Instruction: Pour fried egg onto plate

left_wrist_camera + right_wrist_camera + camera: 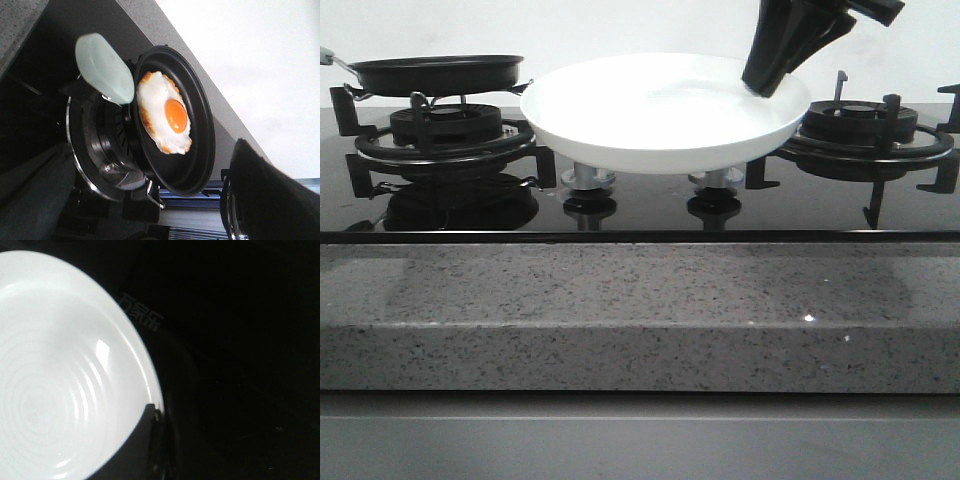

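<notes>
My right gripper point(767, 82), upper right of frame, pinches the plate point(650, 135) rim; slip risk. Fried egg point(164, 113) still in pan point(195, 150). Left gripper open.

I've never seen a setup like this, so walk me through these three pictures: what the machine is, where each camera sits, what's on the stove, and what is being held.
This is a two-armed robot at a gas stove. The wide picture looks forward from a camera off the robot. The other two come from cameras on its wrists.

On the left burner sits a black frying pan. The left wrist camera looks down on it: a fried egg with an orange yolk lies inside, and the pan's pale green handle is untouched. That arm's claw is visible, open.

In the middle, a white plate is raised above the stove's knobs. The right claw comes down at its far right rim and appears to grip it. The right wrist camera shows the empty plate close up.

The egg has not been poured yet.
</notes>
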Robot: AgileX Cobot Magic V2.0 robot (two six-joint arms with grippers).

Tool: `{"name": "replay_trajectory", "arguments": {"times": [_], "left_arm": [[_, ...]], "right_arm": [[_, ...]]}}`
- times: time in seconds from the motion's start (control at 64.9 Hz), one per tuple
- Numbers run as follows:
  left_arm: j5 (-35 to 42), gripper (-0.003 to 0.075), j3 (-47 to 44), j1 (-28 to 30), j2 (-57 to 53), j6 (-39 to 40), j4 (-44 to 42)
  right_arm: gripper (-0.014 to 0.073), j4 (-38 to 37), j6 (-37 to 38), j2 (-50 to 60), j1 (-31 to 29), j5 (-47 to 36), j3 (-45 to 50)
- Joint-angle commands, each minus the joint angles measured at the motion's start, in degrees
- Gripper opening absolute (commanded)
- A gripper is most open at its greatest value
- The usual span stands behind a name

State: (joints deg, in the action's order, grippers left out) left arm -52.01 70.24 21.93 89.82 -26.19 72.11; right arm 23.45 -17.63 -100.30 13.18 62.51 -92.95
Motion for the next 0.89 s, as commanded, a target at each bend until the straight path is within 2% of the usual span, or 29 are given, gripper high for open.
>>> {"name": "replay_trajectory", "arguments": {"times": [0.0, 0.231, 0.74, 0.817, 0.879], "left_arm": [[-0.8, 0.062, 4.0, -0.11, 0.65, -0.37, 4.43], [-0.65, 0.062, 10.32, -0.23, 8.55, -0.27, 6.06], [1.41, 0.0615, 13.9, -3.72, 15.31, -0.27, 9.87], [1.64, 0.0585, 14.0, -3.72, 15.31, -0.27, 10.01], [1.64, 0.0529, 13.98, -3.72, 15.31, -0.27, 10.1]], "right_arm": [[-0.0067, 2.32, -0.58, 3.36, -0.1, -1.22, -1.3], [-0.0067, 2.32, -0.58, 3.36, -0.1, -1.22, -1.3], [-0.0067, 2.32, -0.58, 3.36, -0.1, -1.22, -1.3], [-0.0067, 2.32, -0.58, 3.36, -0.1, -1.22, -1.3], [-0.0067, 2.32, -0.58, 3.36, -0.1, -1.22, -1.3]]}}
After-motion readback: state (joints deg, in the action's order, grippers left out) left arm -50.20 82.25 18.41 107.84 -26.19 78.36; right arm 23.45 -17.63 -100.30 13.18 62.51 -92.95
